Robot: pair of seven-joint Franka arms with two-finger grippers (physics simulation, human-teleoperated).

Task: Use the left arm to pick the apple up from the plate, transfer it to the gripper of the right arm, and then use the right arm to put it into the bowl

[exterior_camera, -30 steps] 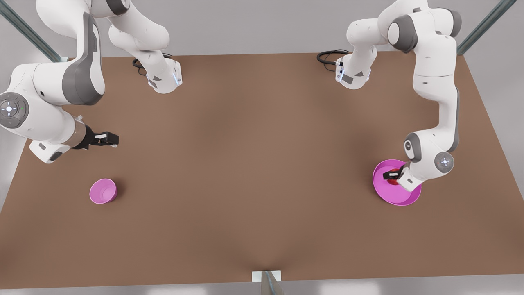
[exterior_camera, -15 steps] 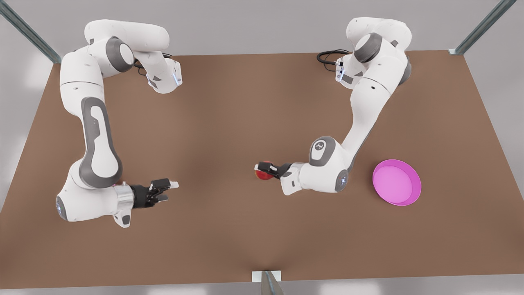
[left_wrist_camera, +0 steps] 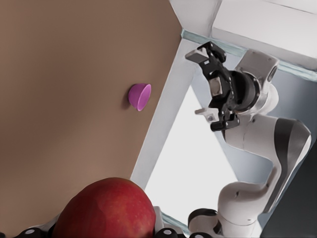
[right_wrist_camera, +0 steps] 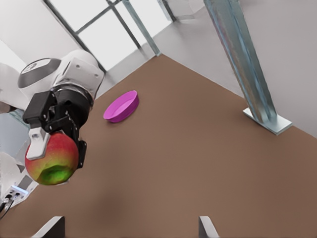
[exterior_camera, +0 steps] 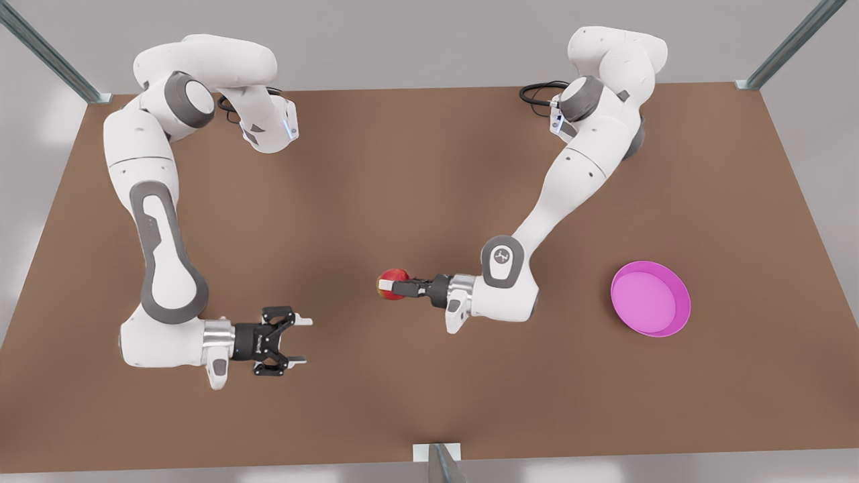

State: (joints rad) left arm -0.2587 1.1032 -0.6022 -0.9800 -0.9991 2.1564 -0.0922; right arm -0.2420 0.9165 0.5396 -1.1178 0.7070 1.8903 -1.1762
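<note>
My left claw [exterior_camera: 389, 287] is gripping the apple [exterior_camera: 393, 283] above mid-bench [exterior_camera: 429, 201], well apart from the plate [exterior_camera: 649, 298]; my right claw [exterior_camera: 298, 341] is gaping open, facing it.

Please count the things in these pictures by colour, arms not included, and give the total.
Pink: 2, the wide shallow round pink plate and the small deep round pink bowl.
Red: 1, the small round red apple, held in the left gripper facing the open right gripper.
Brown: 1, the flat brown table.
Total: 4.
</note>
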